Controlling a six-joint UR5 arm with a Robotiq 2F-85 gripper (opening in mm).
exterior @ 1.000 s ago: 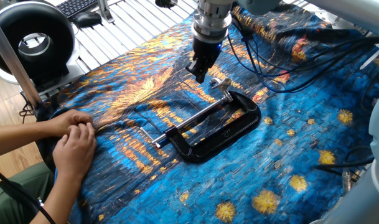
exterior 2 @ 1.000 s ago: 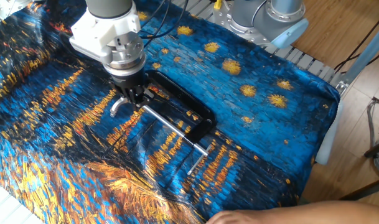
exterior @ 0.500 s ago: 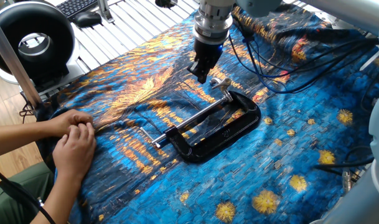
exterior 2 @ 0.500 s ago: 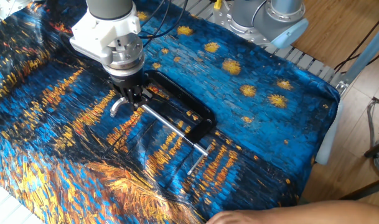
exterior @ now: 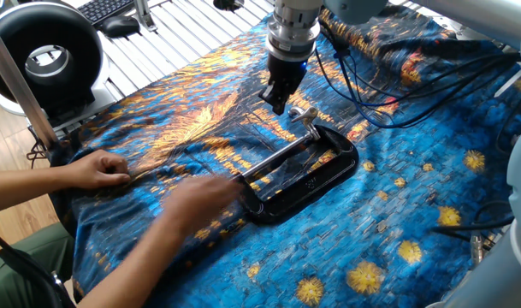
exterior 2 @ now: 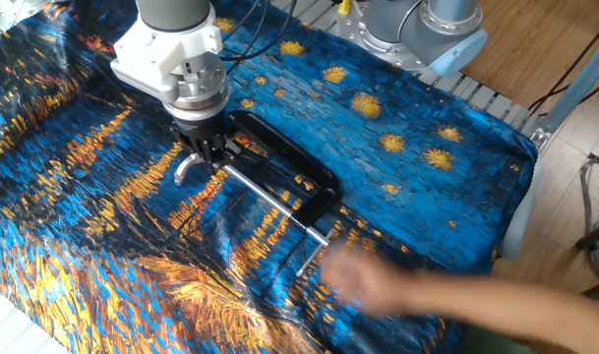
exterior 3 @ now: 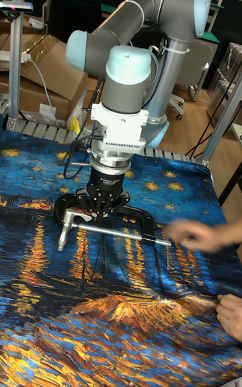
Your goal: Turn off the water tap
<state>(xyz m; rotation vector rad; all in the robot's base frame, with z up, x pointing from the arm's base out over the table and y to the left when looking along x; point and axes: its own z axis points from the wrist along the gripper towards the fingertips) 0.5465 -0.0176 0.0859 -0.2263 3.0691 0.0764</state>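
Observation:
The water tap (exterior: 304,115) is a small shiny silver lever at the far end of a black C-clamp (exterior: 316,178) lying on the painted cloth. It also shows as a curved silver piece (exterior 2: 185,168) and at the clamp's left end (exterior 3: 64,228). A long silver rod (exterior 2: 271,205) runs from it to a thin cross-pin (exterior 2: 310,259). My gripper (exterior: 275,104) points down just beside the tap, a little above the cloth, apart from the lever. Its fingers (exterior 3: 101,216) look drawn together with nothing between them.
A person's blurred hand (exterior: 200,198) reaches over the cloth toward the clamp's rod end (exterior 2: 373,285); the other hand (exterior: 102,168) rests on the cloth edge. Black cables (exterior: 371,81) trail behind the arm. A black fan (exterior: 42,51) stands at the far left.
One of the person's hands has left the cloth edge and swept toward the rod end of the clamp. My gripper, the tap and the clamp have not moved.

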